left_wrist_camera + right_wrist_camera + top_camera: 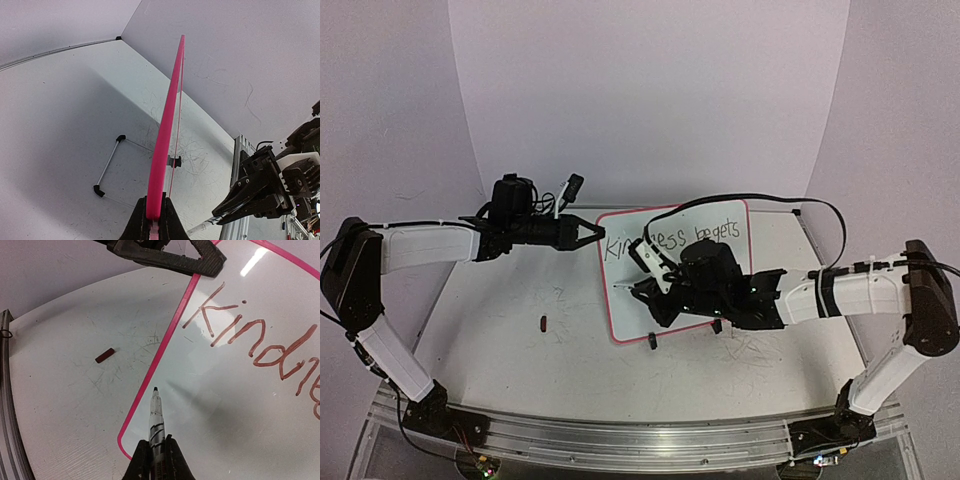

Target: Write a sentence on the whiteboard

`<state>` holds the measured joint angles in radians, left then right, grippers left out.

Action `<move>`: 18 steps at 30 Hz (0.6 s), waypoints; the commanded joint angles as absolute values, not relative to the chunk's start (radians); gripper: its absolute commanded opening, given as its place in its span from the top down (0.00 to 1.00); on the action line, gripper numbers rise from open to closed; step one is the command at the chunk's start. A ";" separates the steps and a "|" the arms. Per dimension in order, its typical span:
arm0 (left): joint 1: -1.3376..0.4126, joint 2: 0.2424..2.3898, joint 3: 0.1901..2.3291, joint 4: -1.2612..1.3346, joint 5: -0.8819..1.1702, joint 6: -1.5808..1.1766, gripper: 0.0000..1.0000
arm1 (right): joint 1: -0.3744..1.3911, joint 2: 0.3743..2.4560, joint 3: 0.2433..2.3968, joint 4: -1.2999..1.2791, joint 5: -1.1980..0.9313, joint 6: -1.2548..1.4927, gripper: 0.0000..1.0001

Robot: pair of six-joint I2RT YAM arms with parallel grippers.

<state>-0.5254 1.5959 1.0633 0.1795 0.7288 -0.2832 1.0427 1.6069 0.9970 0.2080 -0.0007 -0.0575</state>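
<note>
One table is topped by the tilted whiteboard, its left edge pinched in the left gripper; "kindness begets" of the sentence is partly seen. The right gripper is clamped on a marker, tip near the board's lower-left corner.

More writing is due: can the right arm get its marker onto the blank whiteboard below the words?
Probably yes: right end effector holds the marker, tip over bare whiteboard, nothing between; left end effector clamps the frame.
</note>
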 commanded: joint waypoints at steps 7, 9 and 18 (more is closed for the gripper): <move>-0.543 1.589 1.097 0.151 0.706 -0.230 1.00 | 1.045 1.589 0.999 0.307 0.166 -0.052 1.00; -0.544 1.589 1.097 0.151 0.707 -0.230 1.00 | 1.046 1.599 1.006 0.307 0.163 -0.053 1.00; -0.545 1.592 1.098 0.150 0.707 -0.230 1.00 | 1.045 1.619 1.007 0.308 0.177 -0.049 1.00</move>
<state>-0.5285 1.5959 1.0660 0.1745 0.7292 -0.2835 1.0435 1.6104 0.9966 0.2703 0.1435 -0.0559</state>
